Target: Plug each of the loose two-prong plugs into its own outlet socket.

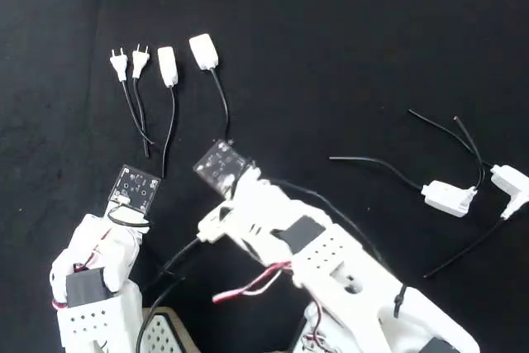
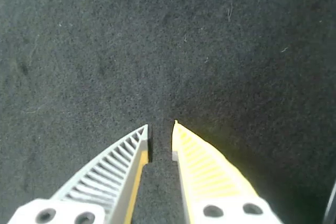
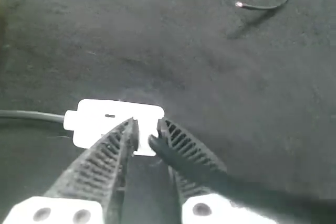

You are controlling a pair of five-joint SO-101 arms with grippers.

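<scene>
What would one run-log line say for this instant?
left gripper: barely open, empty, over black cloth | right gripper: closed on white corded connector | two-prong plugs: unplugged, beside white sockets

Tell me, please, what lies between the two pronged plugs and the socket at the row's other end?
A second white socket lies there, as the high view shows.

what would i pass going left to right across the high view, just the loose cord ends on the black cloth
small two-prong plug → second two-prong plug → narrow white socket → wider white socket → after a wide gap, white block on a cord → white cord end by the right edge
</scene>
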